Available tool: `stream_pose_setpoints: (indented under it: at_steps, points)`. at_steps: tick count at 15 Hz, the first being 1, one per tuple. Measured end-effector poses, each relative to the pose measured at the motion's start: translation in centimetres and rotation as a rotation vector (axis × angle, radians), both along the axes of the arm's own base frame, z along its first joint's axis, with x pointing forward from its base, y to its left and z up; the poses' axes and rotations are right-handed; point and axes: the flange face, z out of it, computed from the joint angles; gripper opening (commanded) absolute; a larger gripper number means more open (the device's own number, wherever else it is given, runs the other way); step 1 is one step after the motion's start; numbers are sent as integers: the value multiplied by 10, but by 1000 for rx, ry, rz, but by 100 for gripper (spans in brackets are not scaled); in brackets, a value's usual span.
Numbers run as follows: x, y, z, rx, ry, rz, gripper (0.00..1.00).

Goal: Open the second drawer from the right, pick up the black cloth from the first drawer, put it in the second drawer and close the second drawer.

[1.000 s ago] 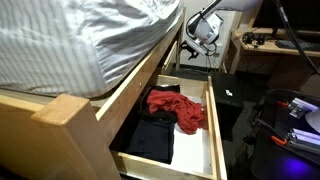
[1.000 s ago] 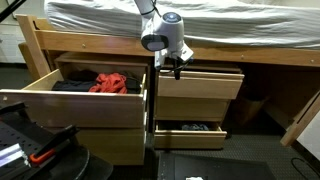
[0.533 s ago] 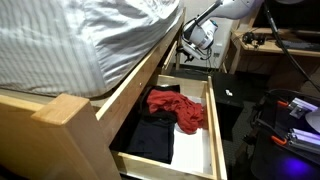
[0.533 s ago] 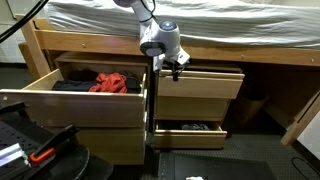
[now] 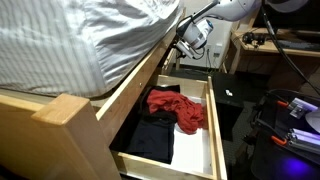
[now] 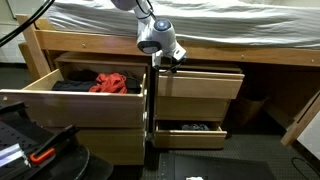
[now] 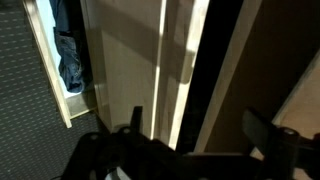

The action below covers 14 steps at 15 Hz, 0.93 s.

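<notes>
The black cloth (image 5: 152, 135) lies at the front of a wide-open wooden drawer (image 5: 215, 130), next to a red cloth (image 5: 178, 108). Both also show in an exterior view, the black cloth (image 6: 72, 86) left of the red cloth (image 6: 112, 82). Beside that drawer is a slightly open upper drawer (image 6: 200, 85). My gripper (image 6: 168, 66) is open and empty at the top left corner of this upper drawer, just under the bed frame; it also shows in an exterior view (image 5: 183, 47). In the wrist view my gripper (image 7: 195, 125) straddles the dark gap beside the drawer front (image 7: 130, 60).
Below the upper drawer a lower drawer (image 6: 190, 137) stands slightly ajar with dark cloth (image 6: 195, 127) inside, seen as blue cloth (image 7: 68, 55) in the wrist view. The mattress (image 5: 80, 40) overhangs the drawers. Black equipment (image 6: 30, 145) sits on the floor nearby.
My gripper has moved toward the bed, closing in on the top left corner of the upper drawer. The cloths and drawers have not moved.
</notes>
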Motion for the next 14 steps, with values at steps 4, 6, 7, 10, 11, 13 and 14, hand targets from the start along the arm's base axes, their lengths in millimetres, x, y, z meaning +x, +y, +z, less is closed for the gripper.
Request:
stream_pose_setpoints:
  at_steps: [4,6,7,10,11,13,14]
  points:
    - [2,3,-1,-1,-3,1,100]
    - [1,2,-1,-2,-2,0,100]
    - [1,2,-2,-2,-1,0,100]
    - [-4,-3,-25,23,61,27,100]
    - [-6,-7,-35,24,86,36,100]
    - [-7,-13,-55,18,102,33,100]
    - [-7,-14,-61,17,102,31,100]
